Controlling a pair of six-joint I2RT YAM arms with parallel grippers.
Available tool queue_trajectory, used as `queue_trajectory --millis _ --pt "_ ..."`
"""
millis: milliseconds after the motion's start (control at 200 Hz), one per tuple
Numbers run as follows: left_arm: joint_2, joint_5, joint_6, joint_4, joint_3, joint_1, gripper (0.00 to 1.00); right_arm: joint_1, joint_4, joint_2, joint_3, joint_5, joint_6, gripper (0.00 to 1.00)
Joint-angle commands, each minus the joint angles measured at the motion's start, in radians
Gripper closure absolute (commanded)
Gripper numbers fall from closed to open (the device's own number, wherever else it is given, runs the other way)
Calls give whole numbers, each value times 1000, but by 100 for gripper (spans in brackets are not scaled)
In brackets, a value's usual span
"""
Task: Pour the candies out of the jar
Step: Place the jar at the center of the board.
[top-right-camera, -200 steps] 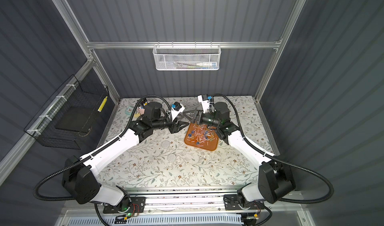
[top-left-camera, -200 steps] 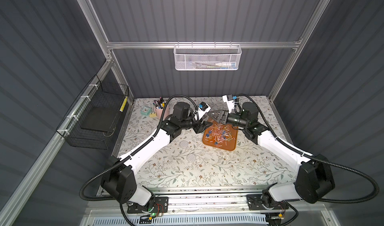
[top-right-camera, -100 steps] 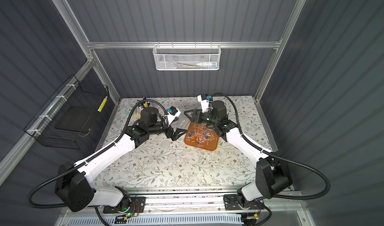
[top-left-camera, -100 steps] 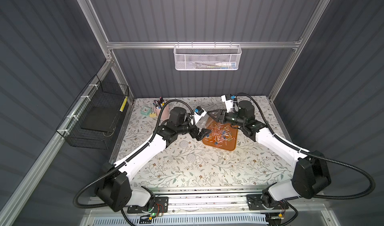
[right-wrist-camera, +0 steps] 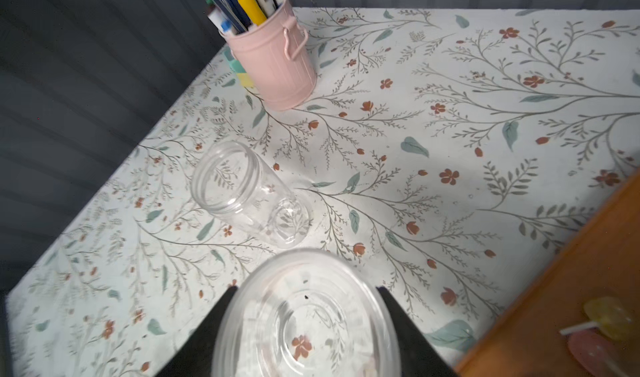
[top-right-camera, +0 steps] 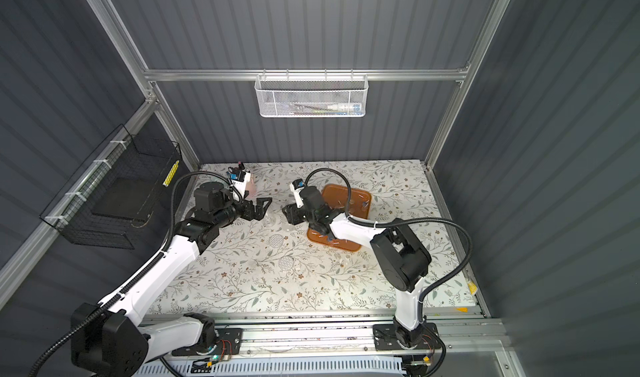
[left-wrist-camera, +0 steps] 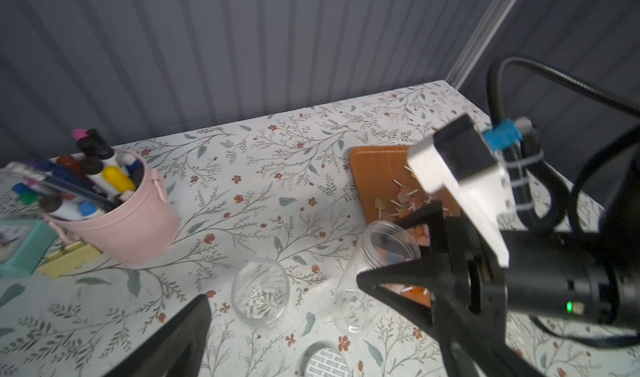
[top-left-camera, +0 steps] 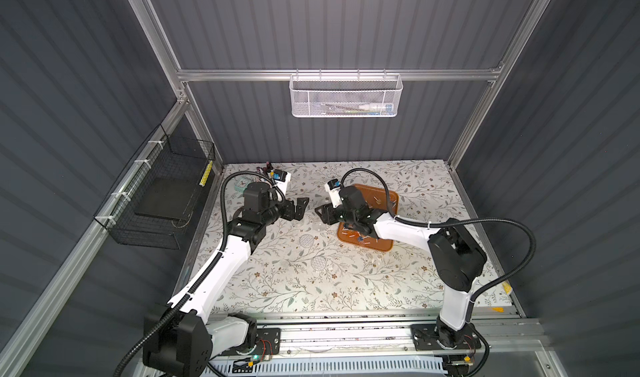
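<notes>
My right gripper (right-wrist-camera: 306,309) is shut on a clear, empty-looking jar (right-wrist-camera: 308,326). In the left wrist view this jar (left-wrist-camera: 356,306) hangs tilted just left of the orange tray (left-wrist-camera: 377,164), between the right gripper's fingers (left-wrist-camera: 388,275). The candies (left-wrist-camera: 401,198) lie scattered on the tray (top-left-camera: 388,198). A second clear jar (right-wrist-camera: 249,191) rests empty on the table, apart from both grippers. My left gripper (top-left-camera: 301,208) is open, left of the right gripper (top-left-camera: 322,214), with nothing between its fingers (left-wrist-camera: 173,340).
A pink bucket of pens (left-wrist-camera: 138,219) and a teal clock (left-wrist-camera: 20,247) stand at the back left corner. Two round printed discs (top-left-camera: 306,241) lie on the floral table (top-left-camera: 311,288). A black wire basket (top-left-camera: 156,191) hangs on the left wall.
My left gripper has opened, let go of a clear jar and drawn back to the left. My right gripper has carried its jar left, off the tray.
</notes>
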Motion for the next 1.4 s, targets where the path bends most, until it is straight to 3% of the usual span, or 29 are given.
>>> queue_trajectory --millis 0,225,695,885,1196,1391 --pt "-11 6 -63 48 -14 25 0 39 116 38 34 194 -85 44" --pt "-15 27 -70 53 -11 35 0 90 265 135 54 355 -190 44" --pt "-13 22 -73 53 -9 40 0 90 256 187 79 327 -170 36" --pt "-19 12 -73 53 -10 43 0 90 245 172 82 341 -164 24" --pt "-56 -115 -59 67 -49 64 0 71 153 -79 -7 296 -113 15" --pt "-44 -334 -70 78 -105 78 0 -30 -34 -327 -129 256 -67 9"
